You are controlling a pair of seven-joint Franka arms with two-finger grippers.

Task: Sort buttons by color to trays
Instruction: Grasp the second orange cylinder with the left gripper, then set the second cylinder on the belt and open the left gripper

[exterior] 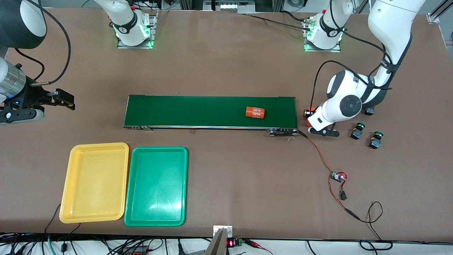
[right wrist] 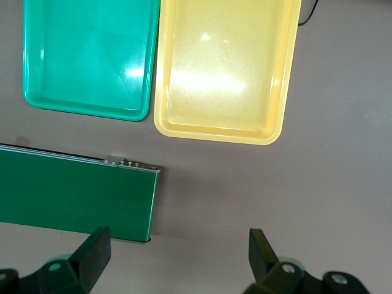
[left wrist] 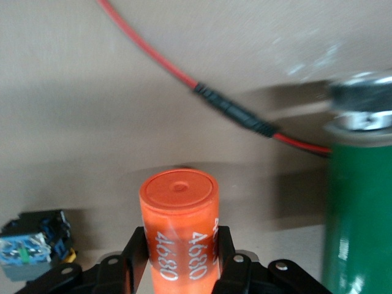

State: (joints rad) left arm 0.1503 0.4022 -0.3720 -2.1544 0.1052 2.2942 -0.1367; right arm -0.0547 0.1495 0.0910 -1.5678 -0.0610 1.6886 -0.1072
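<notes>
Two green-capped buttons (exterior: pixel 358 130) are seen in the front view standing on the table near the left arm's end, caps up and a little tilted, close by the left gripper (exterior: pixel 308 114), which is set low just off the end of the conveyor belt (exterior: pixel 212 111); a third button body (exterior: pixel 369 111) is partly hidden under the arm, its cap colour not to be told. An orange cylinder with lettering (exterior: pixel 255 112) lies on its side on the belt, its long axis along the belt. The yellow tray (exterior: pixel 95 182) and the green tray (exterior: pixel 156 186) sit side by side, both unfilled, nearer the camera toward the right arm's end, and the right gripper (exterior: pixel 69 101) waits spread wide over bare table there. In the left wrist view, a second lettered orange cylinder (left wrist: pixel 179 229) is shown clamped between the fingers (left wrist: pixel 138 248), its long axis running straight out from the jaws and its flat cap facing the wrist camera; a button body (left wrist: pixel 33 244) lies just outside one finger. In the right wrist view, the fingers (right wrist: pixel 93 251) are parted with nothing between them. The grip would best be kept square on the cylinder's sides, and the lift made straight up, so that the neighbouring button is not knocked.
</notes>
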